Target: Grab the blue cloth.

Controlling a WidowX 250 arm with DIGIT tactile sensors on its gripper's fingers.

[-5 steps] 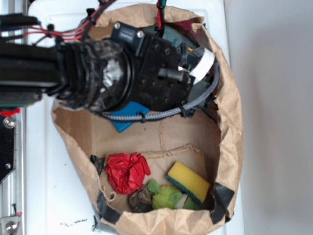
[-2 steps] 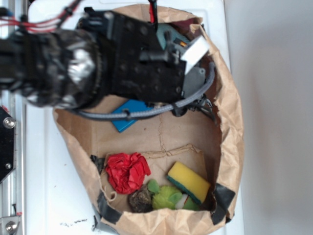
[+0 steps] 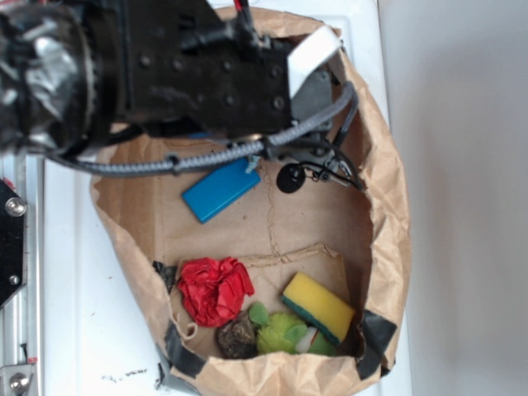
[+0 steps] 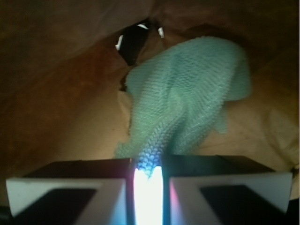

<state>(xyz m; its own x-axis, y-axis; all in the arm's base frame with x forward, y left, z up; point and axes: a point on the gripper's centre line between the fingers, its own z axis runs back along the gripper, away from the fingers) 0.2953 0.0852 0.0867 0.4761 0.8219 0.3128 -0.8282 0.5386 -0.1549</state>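
Observation:
The blue cloth (image 4: 187, 93), pale teal and fuzzy, shows in the wrist view. It stretches from the brown paper floor up into my gripper (image 4: 148, 164). The two fingers are closed on a narrow pinched fold of it, and the rest trails away loose and crumpled. In the exterior view my black arm (image 3: 190, 74) covers the top of the paper bag (image 3: 388, 206). There it hides both the cloth and the fingers.
A bright blue hard block (image 3: 220, 190) lies in the middle of the bag floor. A red cloth (image 3: 214, 289), a yellow sponge (image 3: 318, 305), a green plush toy (image 3: 280, 330) and a dark lump (image 3: 238, 337) sit along the near side. The bag's walls stand all round.
My arm has shifted toward the top left of the exterior view and looms larger. The blue block, half covered before, now shows whole.

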